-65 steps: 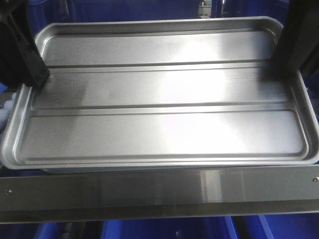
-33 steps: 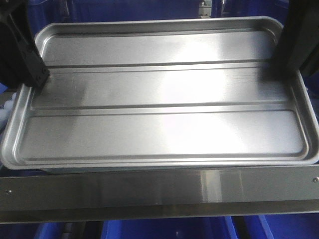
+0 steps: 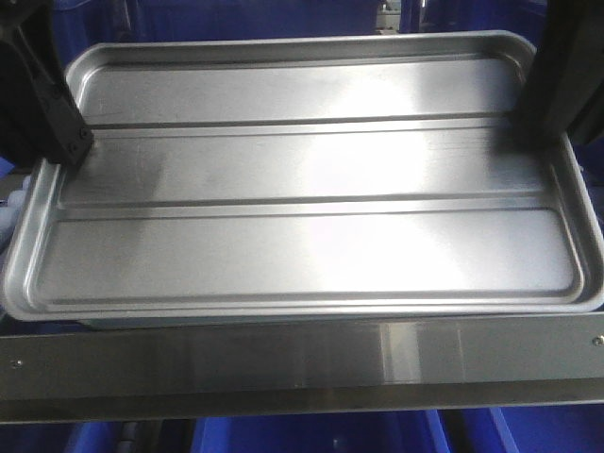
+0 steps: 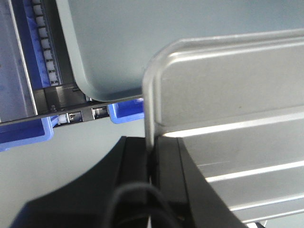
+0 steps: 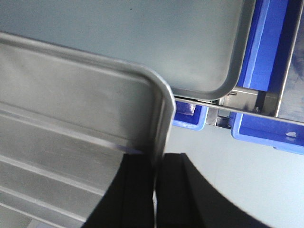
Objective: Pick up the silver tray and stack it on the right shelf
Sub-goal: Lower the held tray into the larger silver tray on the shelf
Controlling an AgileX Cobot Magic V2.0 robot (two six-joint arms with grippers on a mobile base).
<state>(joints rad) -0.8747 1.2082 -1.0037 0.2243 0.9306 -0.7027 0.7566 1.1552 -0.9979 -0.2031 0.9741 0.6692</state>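
Observation:
The silver tray, shiny with two long ridges, fills the front view, held level just beyond the right shelf's broad brushed-steel crossbar. My left gripper is shut on the tray's left rim, and the left wrist view shows its jaws clamped on the thin edge of the tray. My right gripper is shut on the right rim. The right wrist view shows it pinching the tray's edge near a rounded corner.
A larger, duller grey tray lies beneath the silver one, and it also shows in the right wrist view. A rail of white rollers runs at the left. Blue bins sit below the rack and under the crossbar.

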